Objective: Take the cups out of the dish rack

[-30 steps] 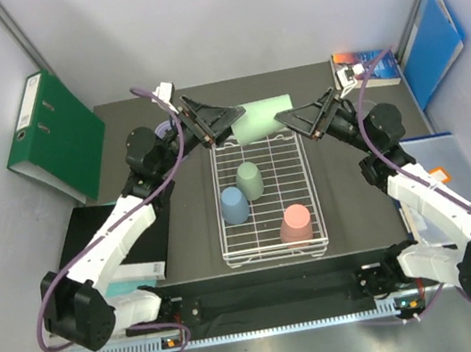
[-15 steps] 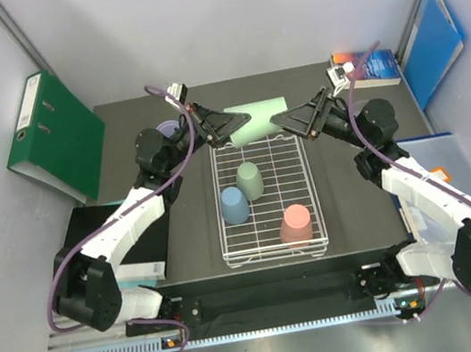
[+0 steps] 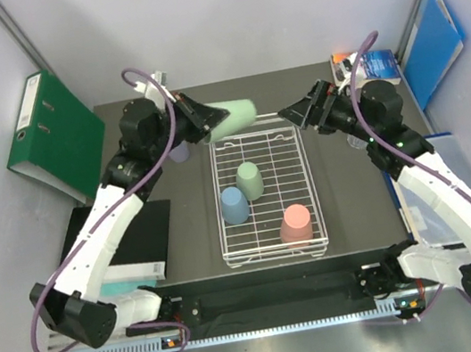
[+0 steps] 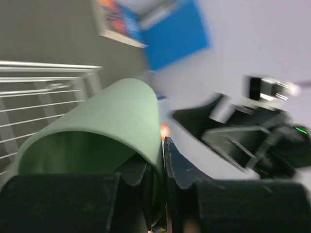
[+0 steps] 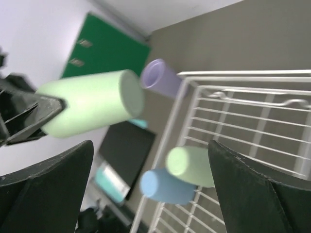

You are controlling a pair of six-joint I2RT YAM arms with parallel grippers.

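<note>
Pale-green cup shifted leftward in left fingers | dark table | grey walls

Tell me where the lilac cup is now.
In the top external view, the lilac cup sits on the table outside the dish rack, just left of its far left corner.

a lab test cell: plain grey panel walls, metal frame rail, office binder.
</note>
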